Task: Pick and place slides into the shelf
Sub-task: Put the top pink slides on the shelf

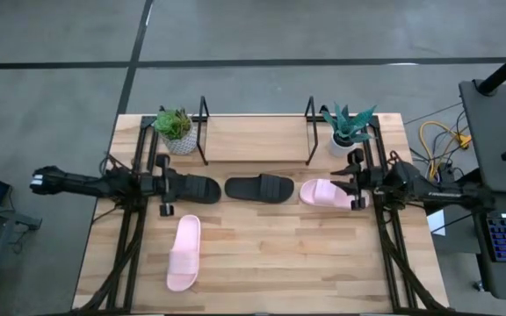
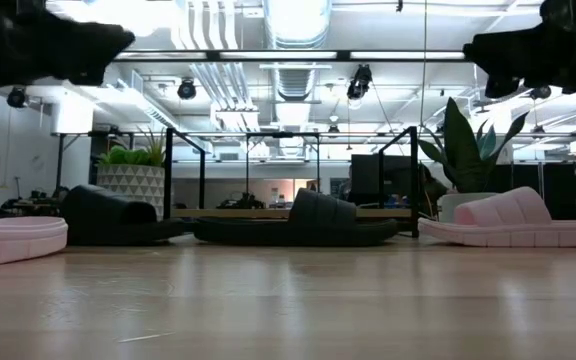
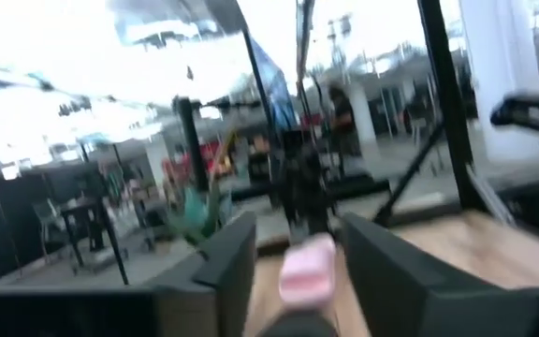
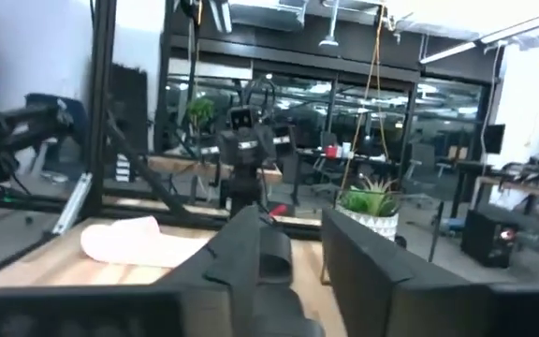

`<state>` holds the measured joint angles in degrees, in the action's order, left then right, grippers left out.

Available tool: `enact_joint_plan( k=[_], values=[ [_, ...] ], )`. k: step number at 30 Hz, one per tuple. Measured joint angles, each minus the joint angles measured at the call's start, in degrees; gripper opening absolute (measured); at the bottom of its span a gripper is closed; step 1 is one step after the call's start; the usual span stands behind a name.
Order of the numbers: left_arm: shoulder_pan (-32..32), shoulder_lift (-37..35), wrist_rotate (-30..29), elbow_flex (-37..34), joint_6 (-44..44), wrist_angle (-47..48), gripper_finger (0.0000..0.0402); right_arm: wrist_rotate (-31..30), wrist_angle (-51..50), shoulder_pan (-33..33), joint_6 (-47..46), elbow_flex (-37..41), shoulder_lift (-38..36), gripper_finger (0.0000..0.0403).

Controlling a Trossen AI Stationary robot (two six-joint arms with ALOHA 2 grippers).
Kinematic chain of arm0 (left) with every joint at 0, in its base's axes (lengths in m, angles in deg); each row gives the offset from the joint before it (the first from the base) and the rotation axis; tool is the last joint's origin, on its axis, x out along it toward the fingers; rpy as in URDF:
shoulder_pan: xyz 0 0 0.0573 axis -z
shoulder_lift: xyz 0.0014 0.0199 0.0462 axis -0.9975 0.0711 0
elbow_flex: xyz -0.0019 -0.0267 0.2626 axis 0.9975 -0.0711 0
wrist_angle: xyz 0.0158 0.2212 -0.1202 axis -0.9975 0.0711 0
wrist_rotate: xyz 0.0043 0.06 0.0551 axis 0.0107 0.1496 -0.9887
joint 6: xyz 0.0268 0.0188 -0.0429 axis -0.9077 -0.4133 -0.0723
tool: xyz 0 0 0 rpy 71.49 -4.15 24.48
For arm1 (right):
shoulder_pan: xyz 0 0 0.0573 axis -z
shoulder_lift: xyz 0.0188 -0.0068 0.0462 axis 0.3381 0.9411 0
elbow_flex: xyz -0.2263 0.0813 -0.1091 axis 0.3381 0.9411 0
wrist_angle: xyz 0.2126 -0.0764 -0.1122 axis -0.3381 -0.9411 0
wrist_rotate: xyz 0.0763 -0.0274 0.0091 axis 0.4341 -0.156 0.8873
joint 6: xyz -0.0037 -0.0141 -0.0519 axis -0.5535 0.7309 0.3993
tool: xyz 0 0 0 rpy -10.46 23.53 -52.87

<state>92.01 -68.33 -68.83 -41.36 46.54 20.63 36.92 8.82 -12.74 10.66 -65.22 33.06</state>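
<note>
Three slides (image 1: 261, 188) lie crosswise before my shelf (image 1: 255, 132); a pink one (image 1: 184, 253) runs lengthwise. Both grippers' fingers (image 3: 227, 267) (image 4: 251, 248) are spread.

You see two black slides (image 1: 260, 188), two pale pink slides (image 1: 184, 253). Shelf (image 1: 204, 132): black wire. Table (image 1: 262, 254): light wood, plank pattern. Plants: green leaves; left pot (image 1: 180, 143) white, patterned; right pot (image 1: 339, 144) plain white. Arms dark.

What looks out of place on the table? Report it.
One pale pink slide lies apart near the front edge, lengthwise, while the other pink slide and two black slides sit crosswise in a row before the shelf. Nothing looks damaged.
</note>
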Motion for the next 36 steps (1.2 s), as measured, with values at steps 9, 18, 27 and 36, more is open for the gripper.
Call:
enact_joint_plan(
  k=[9, 18, 27, 36],
  values=[
    [0.0, 7.2, -0.1, 0.0, -0.1, -14.9, 0.0216, -0.4, 10.6, -0.1, -11.5, -4.4, 5.7, 0.0162],
    [0.0, 10.1, -0.3, 0.0, 0.6, -16.4, 0.0217, -10.2, -22.5, -1.3, -21.0, -24.0, 17.2, 0.0149],
    [0.0, 10.3, -0.3, 0.0, 6.6, -16.5, 0.0217, -14.9, -46.3, -2.0, -47.6, -31.9, 23.9, 0.0136],
    [0.0, 10.2, -0.3, 0.0, 6.5, -16.5, 0.0217, -13.0, -63.0, -4.9, -68.0, -30.8, 25.4, 0.0167]
  ],
)
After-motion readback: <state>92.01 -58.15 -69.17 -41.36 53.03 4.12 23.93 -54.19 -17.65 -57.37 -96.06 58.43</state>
